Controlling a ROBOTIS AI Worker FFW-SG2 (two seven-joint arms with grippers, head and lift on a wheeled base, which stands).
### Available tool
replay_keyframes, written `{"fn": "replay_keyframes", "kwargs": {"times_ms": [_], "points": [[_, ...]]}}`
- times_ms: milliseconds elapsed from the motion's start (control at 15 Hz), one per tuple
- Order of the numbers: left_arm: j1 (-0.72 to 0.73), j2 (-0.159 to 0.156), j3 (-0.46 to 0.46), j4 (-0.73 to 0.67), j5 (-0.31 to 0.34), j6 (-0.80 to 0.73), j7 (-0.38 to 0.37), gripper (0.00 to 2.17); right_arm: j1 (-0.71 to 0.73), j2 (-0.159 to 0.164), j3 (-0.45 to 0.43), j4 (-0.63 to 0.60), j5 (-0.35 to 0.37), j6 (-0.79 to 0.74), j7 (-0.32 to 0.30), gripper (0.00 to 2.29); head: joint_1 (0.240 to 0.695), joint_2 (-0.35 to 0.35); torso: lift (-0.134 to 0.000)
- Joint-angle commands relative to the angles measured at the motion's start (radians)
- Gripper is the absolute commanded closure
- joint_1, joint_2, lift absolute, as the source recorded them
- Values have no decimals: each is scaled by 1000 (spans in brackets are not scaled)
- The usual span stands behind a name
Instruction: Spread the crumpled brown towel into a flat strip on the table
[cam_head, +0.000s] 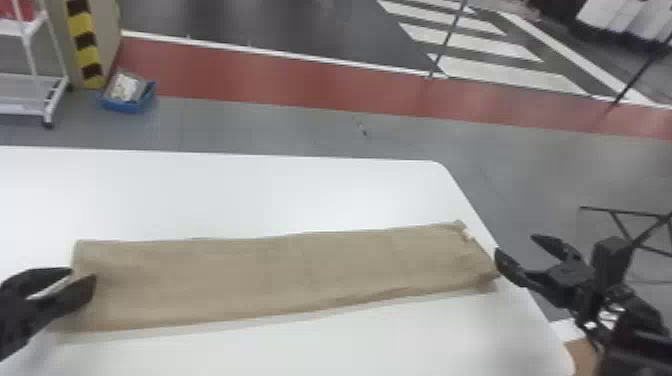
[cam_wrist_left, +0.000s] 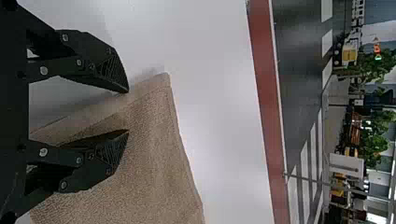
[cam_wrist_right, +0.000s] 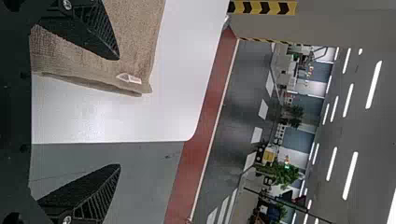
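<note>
The brown towel lies as a long, mostly flat strip across the white table, its front edge slightly wavy. At its left end stands my left gripper, open, its fingertips over the end edge. In the left wrist view the left gripper has its fingers apart, with the towel beneath them and nothing pinched. My right gripper is open just off the towel's right end, near the table edge. In the right wrist view the right gripper is wide apart; the towel's end with a small white tag lies by one finger.
The white table has a rounded far right corner, and its right edge runs under the right gripper. On the floor beyond are a blue bin and a white wheeled rack at the left. Dark metal bars stand at the right.
</note>
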Motion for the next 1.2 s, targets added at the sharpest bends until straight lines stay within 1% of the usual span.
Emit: {"fn": "replay_keyframes", "kwargs": {"times_ms": [0, 67, 133, 200, 333, 600, 867, 1133], "points": [[-6, 0, -13, 5, -16, 11, -1, 728, 0, 0, 0, 0, -2, -3, 0, 63, 695, -350, -124], [-9, 0, -14, 5, -22, 23, -1, 731, 0, 0, 0, 0, -8, -3, 0, 63, 695, -350, -124], [-10, 0, -20, 5, -33, 48, -1, 880, 0, 0, -2, 0, -19, -6, 0, 63, 695, -350, -124], [-10, 0, -23, 5, -33, 48, 0, 977, 0, 0, -2, 0, -21, -12, 0, 63, 695, -350, -124], [-10, 0, -25, 1, -31, 51, 3, 1092, 3, 0, -3, 0, -27, -15, 2, 63, 695, -350, -124], [-60, -2, -37, 16, -29, 51, 26, 1096, 12, 0, -6, 0, -40, -18, 3, 66, 695, -350, -124], [-168, 0, -42, 102, -29, 51, 48, 1092, 19, 0, -19, -2, -47, -18, 9, 66, 695, -350, -124], [-224, 0, -36, 192, -34, 51, 57, 1092, 23, 0, -31, -2, -50, -21, 12, 66, 695, -350, -124]]}}
